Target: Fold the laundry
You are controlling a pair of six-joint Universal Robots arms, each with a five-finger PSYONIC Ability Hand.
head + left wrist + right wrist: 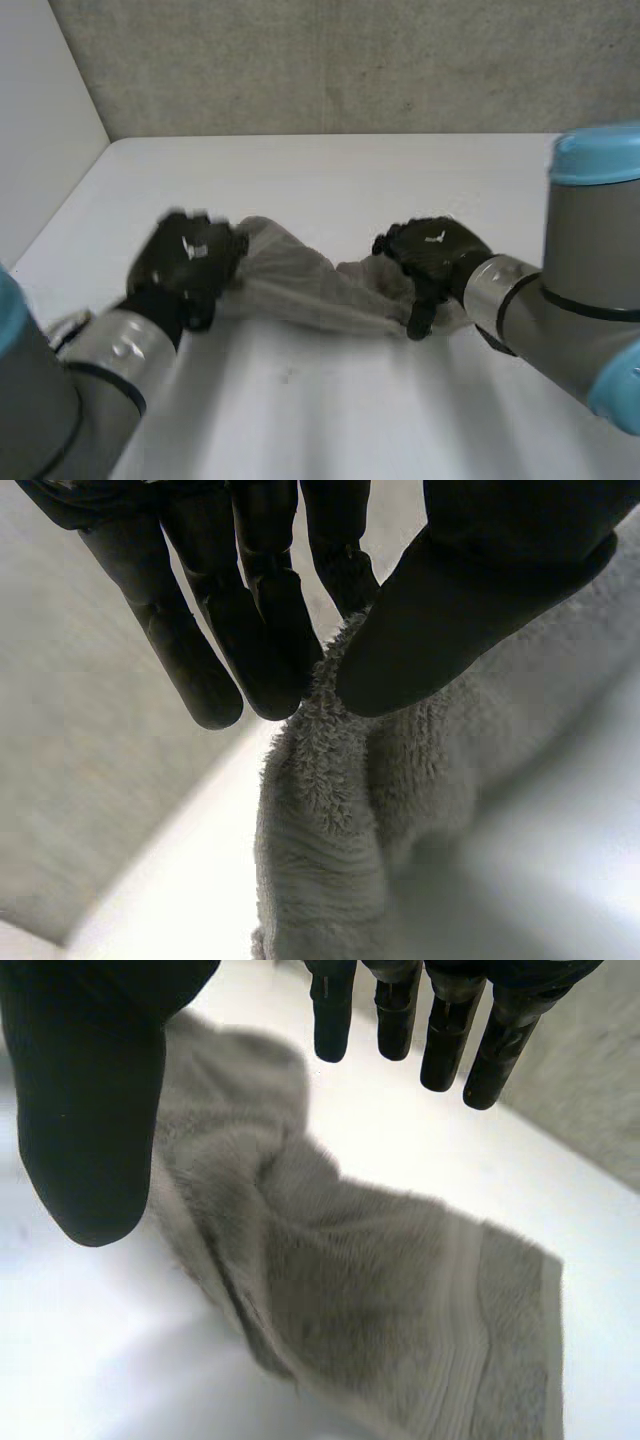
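The grey towel (300, 285) lies bunched into a long, rumpled ridge on the white table (350, 170), and everything happens at its two ends. At one end of the towel sits the left hand (185, 262), and in the left wrist view it is a clear pinch: the thumb (470, 610) presses a raised fold of towel (340, 840) against the fingers (265, 610), which lie close together, side by side. At the other end of the towel is the right hand (435, 255), resting over the crumpled cloth with its thumb pointing down beside it. In the right wrist view, that hand (90, 1110) is relaxed: the fingers (440, 1030) are straight and slightly spread, the thumb is well apart from them, and the towel (400, 1310) lies rumpled beneath the palm with its banded hem showing, nothing closed round it. Beyond the towel, the table runs to a grey wall (350, 60).
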